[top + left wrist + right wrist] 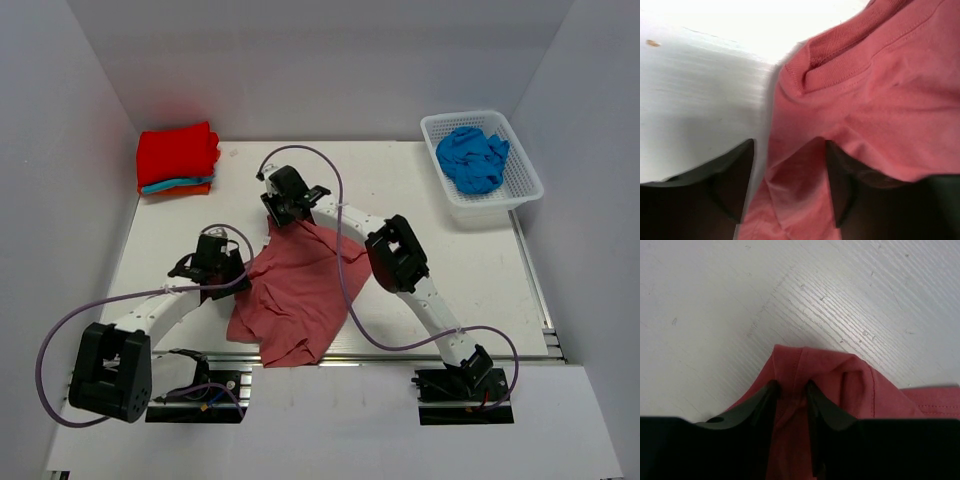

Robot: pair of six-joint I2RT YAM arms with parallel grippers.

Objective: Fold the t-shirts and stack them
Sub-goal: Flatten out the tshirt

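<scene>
The dusty rose-red t-shirt [300,285] lies crumpled on the table between the two arms. My right gripper [280,215] is at its far corner. In the right wrist view this gripper [791,390] is closing on a bunched hem of the rose shirt [830,375]. My left gripper [235,270] is at the shirt's left edge. In the left wrist view it [790,185] is open, its fingers [735,180] wide apart with a fold of the shirt [875,100] between them, near the ribbed collar. A folded stack [178,155], bright red over turquoise and orange, sits far left.
A white lattice basket [520,150] at the far right holds a crumpled bright blue shirt [472,158]. White walls close in the table on three sides. The right arm's elbow [398,255] overhangs the table beside the rose shirt. Purple cables loop from both arms.
</scene>
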